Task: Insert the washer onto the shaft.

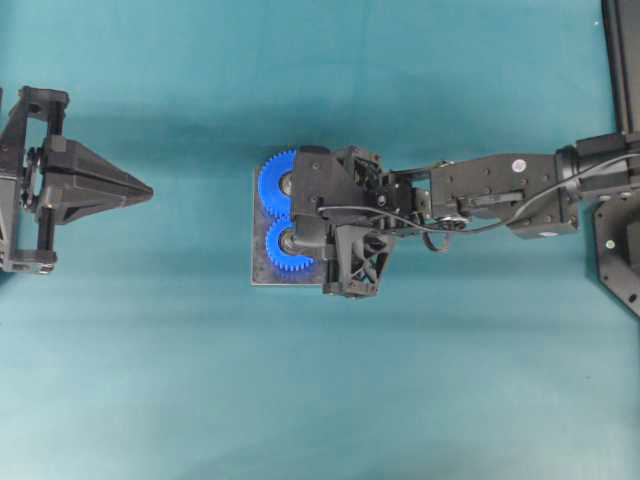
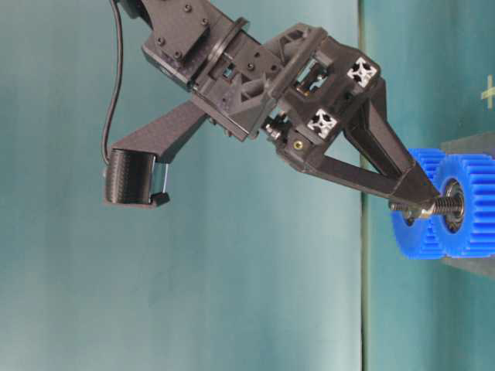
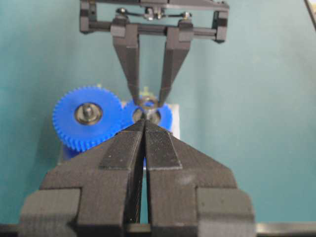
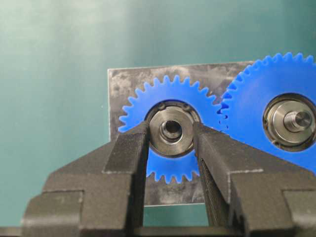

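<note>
The right gripper (image 4: pixel 170 143) has its fingers clamped on the washer (image 4: pixel 171 131), which sits at the tip of the threaded shaft (image 2: pixel 442 206) rising from the smaller blue gear (image 4: pixel 170 127), at nine o'clock from the larger gear (image 4: pixel 276 113) in the right wrist view. By my reading it is aligned but not yet seated; pushing it down and releasing remain. The left gripper (image 1: pixel 148 192), fingers together and empty, waits well apart over the bench (image 1: pixel 300 400); no readable writing.

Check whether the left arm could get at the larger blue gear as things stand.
Probably yes: the left end effector hangs shut above bare cloth facing the larger blue gear, with open table between; the right end effector works over the smaller gear beside it.
</note>
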